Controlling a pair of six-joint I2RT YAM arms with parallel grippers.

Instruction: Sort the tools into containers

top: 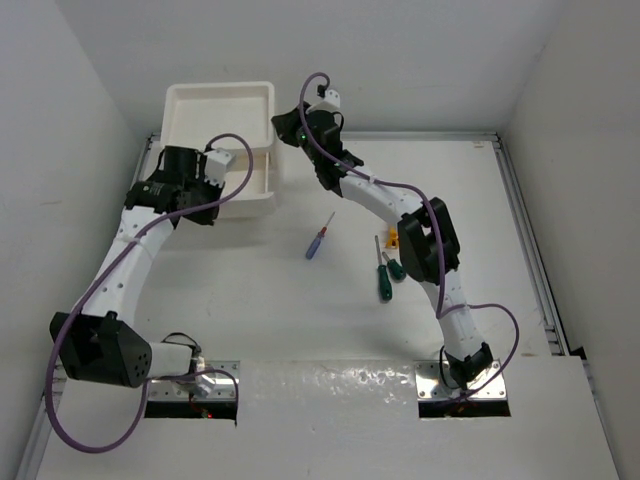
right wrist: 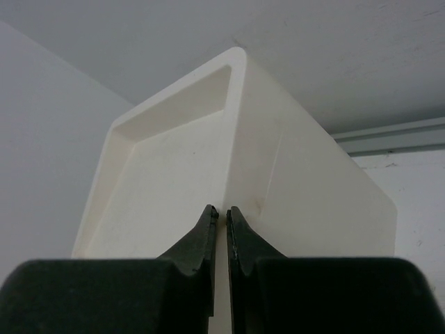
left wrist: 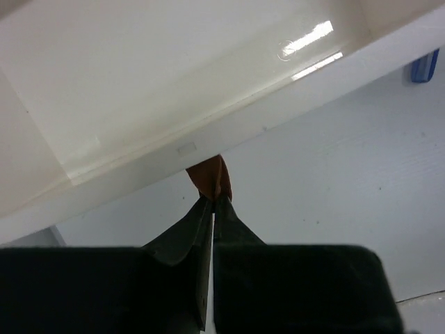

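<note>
The white stacked container [top: 220, 115] stands at the back left, with one drawer [top: 255, 180] drawn out toward me. My left gripper [top: 213, 166] is shut on that drawer's brown tab [left wrist: 208, 175]; in the left wrist view the gripper [left wrist: 213, 199] pinches the tab below the drawer's open inside [left wrist: 139, 83]. My right gripper [top: 290, 125] is at the container's right corner, and in the right wrist view the gripper [right wrist: 222, 212] is shut just in front of the top tray's wall [right wrist: 236, 125]. A blue-red screwdriver [top: 319, 240], two dark green ones [top: 383, 281] [top: 394, 266] and a yellow-orange one [top: 393, 238] lie on the table.
The screwdrivers lie mid-table between the two arms, near the right arm's elbow [top: 430, 240]. The blue handle also shows at the right edge of the left wrist view [left wrist: 423, 66]. White walls close in the left, back and right. A metal rail [top: 530, 250] runs along the table's right side.
</note>
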